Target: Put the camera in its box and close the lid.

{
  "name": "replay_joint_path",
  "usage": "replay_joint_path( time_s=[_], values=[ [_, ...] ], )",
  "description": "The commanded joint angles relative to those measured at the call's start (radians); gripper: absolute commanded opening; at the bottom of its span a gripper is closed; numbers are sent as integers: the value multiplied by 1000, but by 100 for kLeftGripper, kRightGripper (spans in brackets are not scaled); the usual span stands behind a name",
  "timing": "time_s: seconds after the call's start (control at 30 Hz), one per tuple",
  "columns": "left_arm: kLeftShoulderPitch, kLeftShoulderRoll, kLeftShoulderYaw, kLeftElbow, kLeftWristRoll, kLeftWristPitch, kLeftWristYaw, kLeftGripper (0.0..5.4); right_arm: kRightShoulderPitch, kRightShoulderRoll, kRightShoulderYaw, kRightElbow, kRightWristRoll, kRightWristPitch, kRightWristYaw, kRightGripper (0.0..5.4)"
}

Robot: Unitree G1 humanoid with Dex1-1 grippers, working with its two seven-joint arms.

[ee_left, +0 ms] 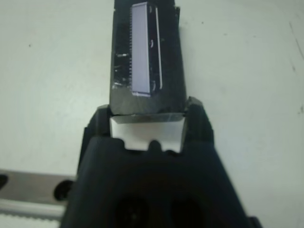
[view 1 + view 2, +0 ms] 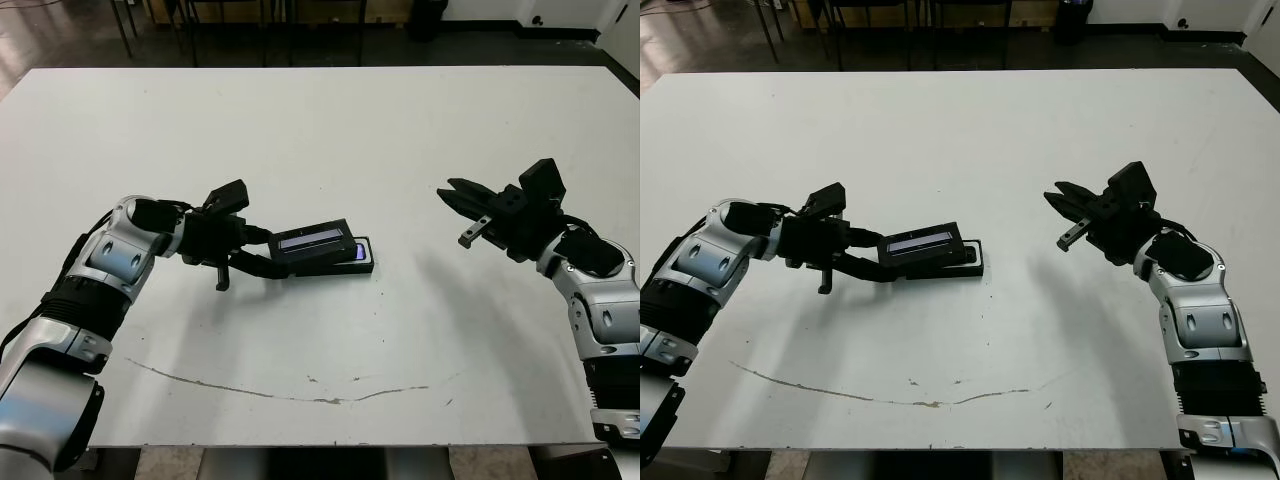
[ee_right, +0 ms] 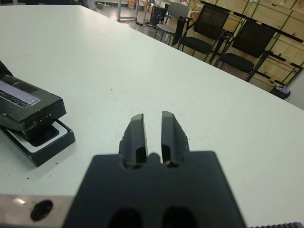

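My left gripper (image 2: 268,250) is shut on one end of the lid (image 2: 313,240), a flat black cover with a pale strip on top. I hold it tilted over the box (image 2: 366,265), with its far end low above it. The box lies on the white table, and only its right end shows past the lid. Inside that end the camera (image 3: 42,135) lies dark on the white lining, with a bluish glint. My right gripper (image 2: 447,192) hovers well to the right of the box, its fingers (image 3: 137,135) close together with nothing between them.
A thin brownish scratch mark (image 2: 280,392) curves across the table near its front edge. Chairs (image 3: 209,28) and shelving stand beyond the far side of the table. Bare tabletop (image 2: 410,240) lies between the box and my right gripper.
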Motion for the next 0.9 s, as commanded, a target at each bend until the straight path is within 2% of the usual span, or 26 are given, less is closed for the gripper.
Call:
replay_joint_path(
  time_s=[0.03,0.4,0.9],
  values=[
    [-1,-13,-22,8,30,-4,5,88,-4,-18,4,12,0,10,12,0],
    [-15,-29,-59,33,110,-43,38,86,-1,-19,2,9,-5,6,15,0],
    [-63,-23,-94,102,155,-58,-9,75,0,-27,2,-1,0,16,24,0]
  ],
)
